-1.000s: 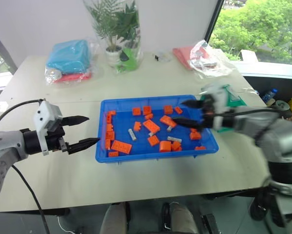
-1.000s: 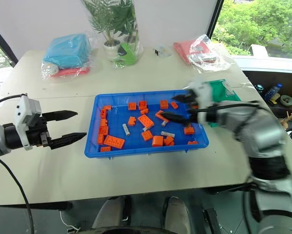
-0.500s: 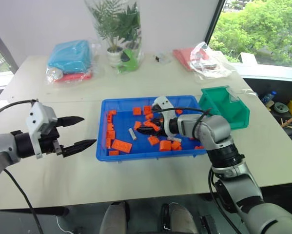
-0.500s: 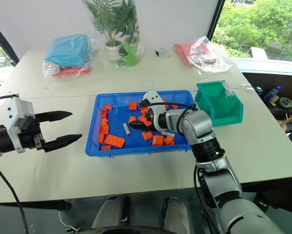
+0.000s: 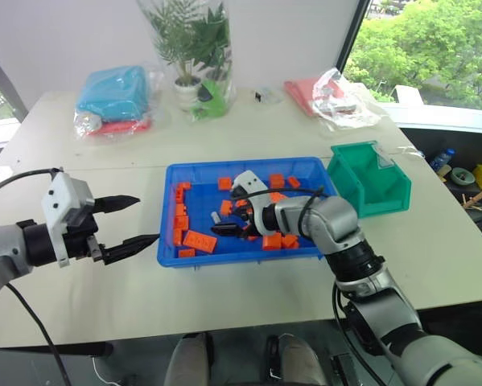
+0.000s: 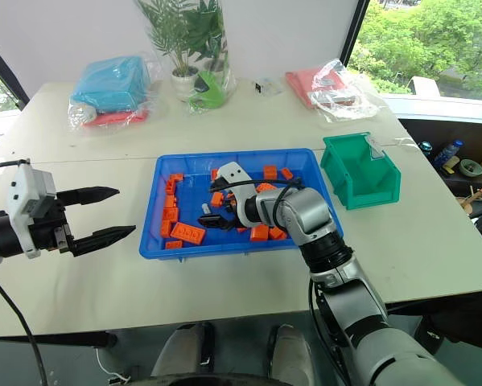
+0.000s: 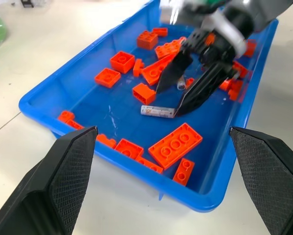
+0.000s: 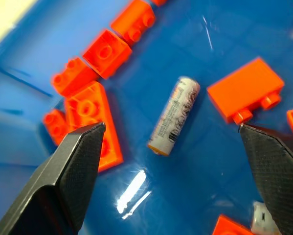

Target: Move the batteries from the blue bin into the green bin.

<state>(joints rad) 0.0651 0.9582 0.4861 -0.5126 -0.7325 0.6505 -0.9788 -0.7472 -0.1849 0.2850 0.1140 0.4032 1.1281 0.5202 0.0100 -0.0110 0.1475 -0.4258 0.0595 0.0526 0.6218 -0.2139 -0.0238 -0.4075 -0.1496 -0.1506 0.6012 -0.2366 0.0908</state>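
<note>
Battery (image 8: 174, 115) lies flat on the blue bin (image 5: 170, 241) floor among orange blocks (image 8: 105, 51), directly between the wide-spread, empty fingers of the right gripper (image 5: 219, 223).

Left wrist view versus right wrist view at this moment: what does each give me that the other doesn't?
Left wrist view: the right gripper seen from outside, jaws open, tips poised around a battery, and most of the blue bin, rim to rim. Right wrist view: the print on that battery's label and the end of a second pale cylinder, likely another battery. Both: the battery lying flat on the bin floor among orange blocks.
</note>
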